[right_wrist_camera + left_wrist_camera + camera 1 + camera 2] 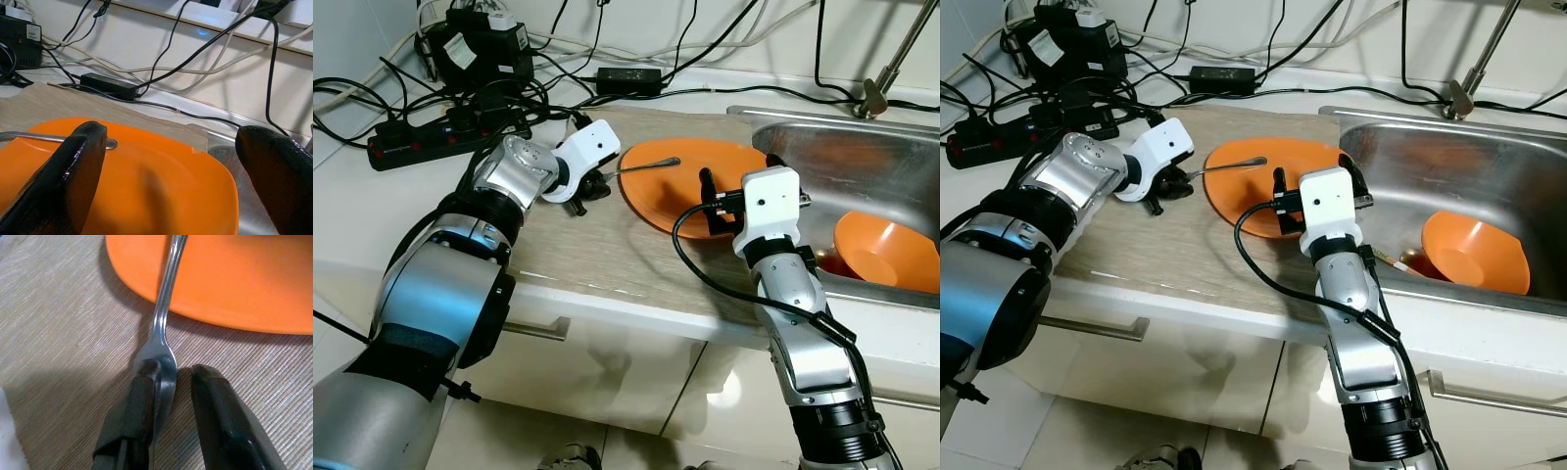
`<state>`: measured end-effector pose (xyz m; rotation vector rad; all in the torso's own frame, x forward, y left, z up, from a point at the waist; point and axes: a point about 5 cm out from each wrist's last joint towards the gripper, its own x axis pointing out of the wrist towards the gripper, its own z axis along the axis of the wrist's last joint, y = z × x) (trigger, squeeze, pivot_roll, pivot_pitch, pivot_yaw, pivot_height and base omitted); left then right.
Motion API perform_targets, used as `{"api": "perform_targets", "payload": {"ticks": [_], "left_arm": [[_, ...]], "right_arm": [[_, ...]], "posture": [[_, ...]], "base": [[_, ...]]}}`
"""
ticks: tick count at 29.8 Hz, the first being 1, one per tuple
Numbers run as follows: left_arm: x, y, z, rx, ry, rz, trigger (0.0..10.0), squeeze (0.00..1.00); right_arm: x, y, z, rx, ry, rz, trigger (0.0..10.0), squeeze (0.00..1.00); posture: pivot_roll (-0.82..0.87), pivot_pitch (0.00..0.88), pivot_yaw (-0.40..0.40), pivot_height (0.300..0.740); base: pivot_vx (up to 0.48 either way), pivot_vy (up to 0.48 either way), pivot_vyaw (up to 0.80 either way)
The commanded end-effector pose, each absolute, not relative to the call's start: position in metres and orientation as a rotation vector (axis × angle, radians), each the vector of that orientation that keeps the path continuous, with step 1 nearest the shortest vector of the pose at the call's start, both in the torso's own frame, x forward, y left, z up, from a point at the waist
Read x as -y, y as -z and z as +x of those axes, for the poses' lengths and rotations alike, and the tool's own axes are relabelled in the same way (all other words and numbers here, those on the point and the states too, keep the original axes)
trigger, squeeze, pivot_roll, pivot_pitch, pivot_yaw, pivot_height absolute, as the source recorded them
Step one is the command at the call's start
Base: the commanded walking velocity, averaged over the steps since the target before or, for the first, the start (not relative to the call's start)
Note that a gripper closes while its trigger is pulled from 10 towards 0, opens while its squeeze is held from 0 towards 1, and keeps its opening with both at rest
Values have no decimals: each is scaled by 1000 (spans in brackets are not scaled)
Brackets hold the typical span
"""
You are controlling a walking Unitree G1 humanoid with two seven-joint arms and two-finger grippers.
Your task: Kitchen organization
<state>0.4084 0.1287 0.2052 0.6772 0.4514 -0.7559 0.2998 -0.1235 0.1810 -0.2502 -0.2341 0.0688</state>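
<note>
Cutlery first: a silver spoon [641, 166] is lying with its handle stretching out over the orange plate [695, 186], while its bowl end is sitting between the fingers of the left gripper [592, 188], just off the plate's edge above the woven beige mat [578, 245]. In the left wrist view one black finger [142, 401] is pressing against the spoon bowl [159, 357] and the other finger is standing slightly apart from it, so the grip is looking loose rather than firmly clamped; whether the second finger is touching the metal is hard to tell. The plate is resting on the mat with its far side reaching the rim of the steel sink [862, 157]. The right gripper [736, 193] is hovering at the right edge of the plate, fingers spread wide and holding nothing, with the plate [146, 186] showing between its two fingertips [73, 166] in the right wrist view. Inside the sink an orange bowl [886, 253] is lying tilted, with something red and dim beside it. Behind the mat, a black power strip [421, 137], an adapter [628, 78] and tangled cables [538, 93] are sprawling across the white counter [342, 225].
</note>
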Motion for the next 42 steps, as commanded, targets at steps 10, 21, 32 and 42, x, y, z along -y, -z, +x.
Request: {"api": "perform_targets", "payload": {"ticks": [10,21,32,42], "left_arm": [[-138,-210,413,-395,645,589,0,0],[-136,-217,414,-352,644,553,0,0],[-133,-231,417,-291,621,652,10000,1000],[-135,-247,419,-252,630,675,10000,1000]], "right_arm": [[124,-183,298,229,-70,-256,10000,0],[125,-181,298,224,-69,-257,10000,0],[125,-181,297,224,-67,-259,10000,0],[126,-180,297,224,-62,-261,10000,0]], "posture": [[-140,13,-2,740],[-142,17,-4,740],[-148,6,3,740],[-151,0,8,740]], "base": [[0,0,0],[0,0,0],[0,0,0],[0,0,0]]}}
